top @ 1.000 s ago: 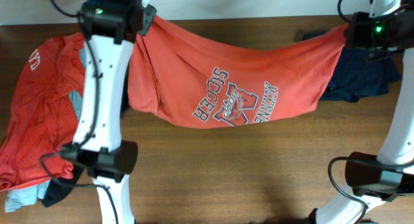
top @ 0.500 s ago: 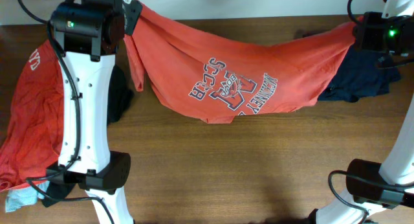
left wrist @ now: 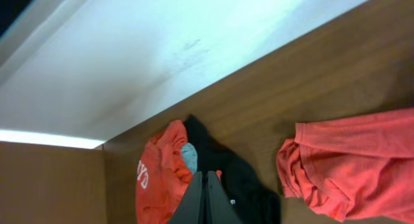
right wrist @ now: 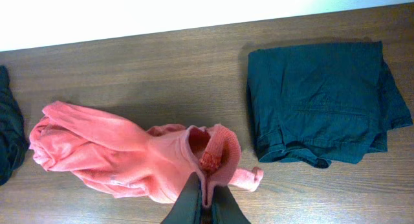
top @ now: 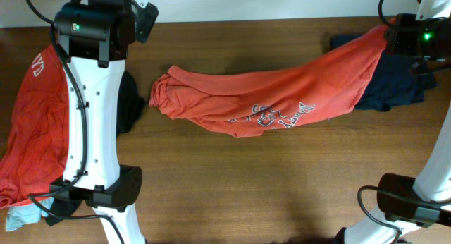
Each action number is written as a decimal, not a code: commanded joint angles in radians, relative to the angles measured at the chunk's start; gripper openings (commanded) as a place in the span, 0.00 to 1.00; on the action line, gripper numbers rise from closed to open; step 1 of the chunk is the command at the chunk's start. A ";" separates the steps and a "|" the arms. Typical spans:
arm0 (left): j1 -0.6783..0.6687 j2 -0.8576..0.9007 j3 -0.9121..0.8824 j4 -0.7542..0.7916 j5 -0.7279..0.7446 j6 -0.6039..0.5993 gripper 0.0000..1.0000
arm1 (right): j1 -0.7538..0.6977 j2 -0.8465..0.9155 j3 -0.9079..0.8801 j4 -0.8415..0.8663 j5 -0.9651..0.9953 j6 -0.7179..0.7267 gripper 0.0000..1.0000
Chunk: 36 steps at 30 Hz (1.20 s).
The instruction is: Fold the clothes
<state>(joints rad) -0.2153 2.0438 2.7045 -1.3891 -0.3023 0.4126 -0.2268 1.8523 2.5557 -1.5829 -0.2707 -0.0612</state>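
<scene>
We see the brown wooden table with clothes in three places, and we judge the folding to be only begun.

The biggest mass is the loose heap of unfolded garments at the left end. It consists of a large orange-red cotton shirt with white lettering, a black piece at its inner side and a pale grey-blue scrap at the near corner. None of it is sorted or folded.

Next is the orange-red T-shirt with white chest lettering, stretched across the middle of the table. Its left end lies bunched on the wood, while its right end is raised towards the far right corner. It is rumpled, not spread flat, and shows no crease yet.

Under that raised end lies the navy garment, folded into a neat rectangle. We count it as the one finished item.

The right gripper is pinched tight on a ribbed edge of the orange-red T-shirt. The left gripper hangs above the heap's side of the table with its fingers pressed together on nothing. We think the shirt needs regrasping at its free end and laying flat.
</scene>
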 commanded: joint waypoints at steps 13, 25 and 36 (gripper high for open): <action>0.013 0.148 -0.196 -0.011 0.288 -0.060 0.48 | -0.005 -0.011 0.013 0.000 -0.001 -0.010 0.04; 0.122 0.361 -0.205 0.095 0.417 -0.402 0.54 | -0.005 -0.007 0.013 0.001 -0.001 -0.010 0.04; 0.146 0.496 -0.205 0.121 0.614 -0.397 0.55 | -0.005 0.008 0.013 0.000 -0.001 -0.010 0.04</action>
<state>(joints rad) -0.0647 2.5099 2.4962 -1.2724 0.2295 0.0307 -0.2268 1.8542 2.5557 -1.5856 -0.2707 -0.0639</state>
